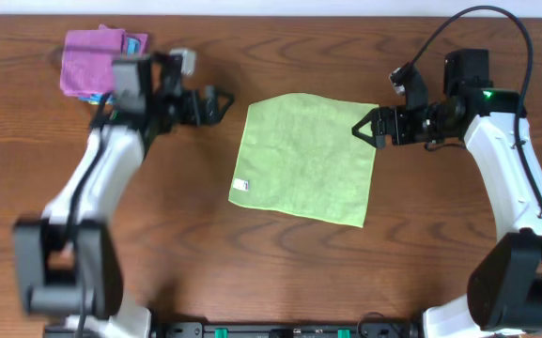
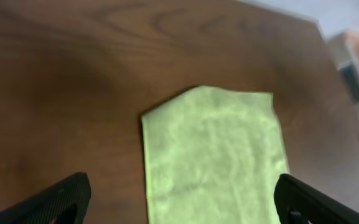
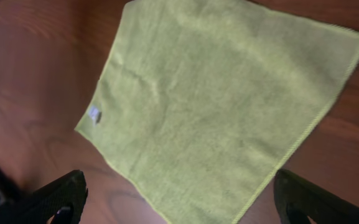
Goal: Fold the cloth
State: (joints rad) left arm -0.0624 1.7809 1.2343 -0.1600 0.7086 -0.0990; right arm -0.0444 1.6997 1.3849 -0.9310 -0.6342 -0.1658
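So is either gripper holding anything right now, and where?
Nothing held. The left gripper and right gripper are both open and empty; the cloth lies flat, unfolded.

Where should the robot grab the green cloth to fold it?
Probably the corner of the lime-green cloth beside the open right gripper, coming down from above on that side. It lies flat, unfolded, so only a thin edge or corner can be pinched, and that corner is closest.

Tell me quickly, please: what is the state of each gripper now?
Left gripper: open, holding nothing.
Right gripper: open, holding nothing.
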